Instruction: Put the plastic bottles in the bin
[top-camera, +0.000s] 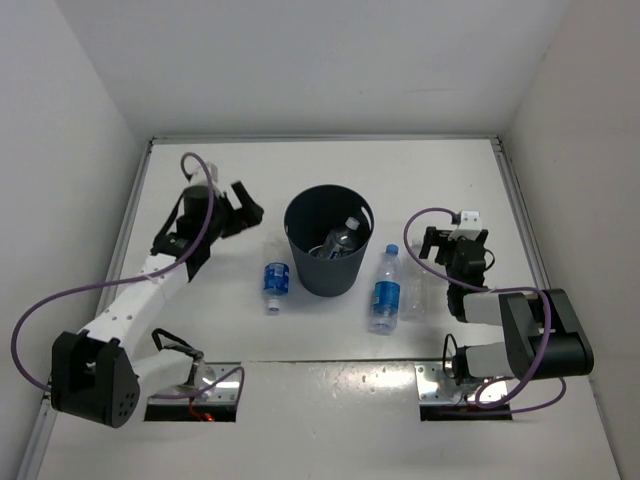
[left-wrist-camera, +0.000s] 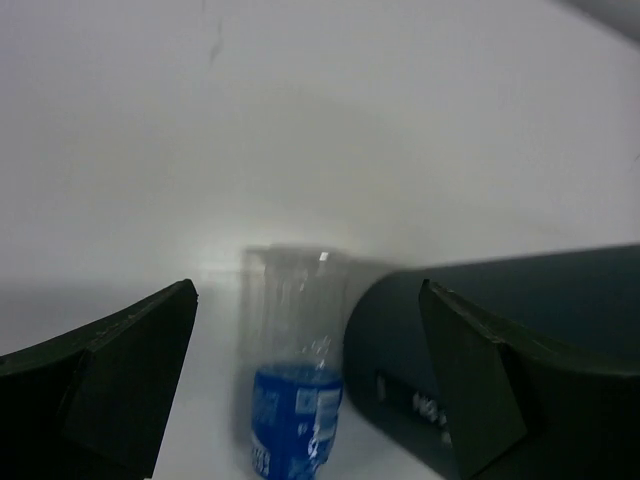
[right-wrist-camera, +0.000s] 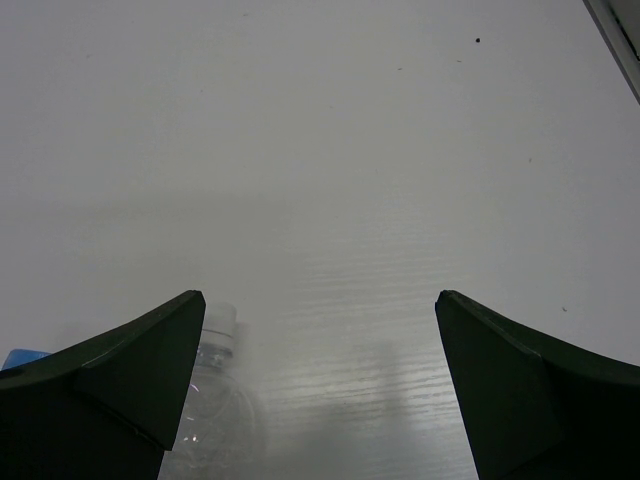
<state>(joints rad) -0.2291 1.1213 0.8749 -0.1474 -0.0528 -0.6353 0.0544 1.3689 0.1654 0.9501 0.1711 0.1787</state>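
The dark bin (top-camera: 300, 225) stands mid-table, and one clear bottle (top-camera: 343, 238) lies inside it. A short blue-labelled bottle (top-camera: 276, 282) lies just left of the bin. To the bin's right lie a tall blue-capped bottle (top-camera: 385, 290) and a nearly plain bottle (top-camera: 415, 292). My left gripper (top-camera: 250, 205) hangs open and empty, up and left of the bin. Its wrist view shows the short bottle (left-wrist-camera: 295, 400) ahead between the fingers, with the bin (left-wrist-camera: 400, 340) to the right. My right gripper (top-camera: 455, 243) is open and empty, with the plain white-capped bottle (right-wrist-camera: 215, 400) at its left finger.
White walls enclose the table on the left, right and far sides. A raised table edge (right-wrist-camera: 615, 30) shows at the right wrist view's top right corner. Purple cables loop off both arms.
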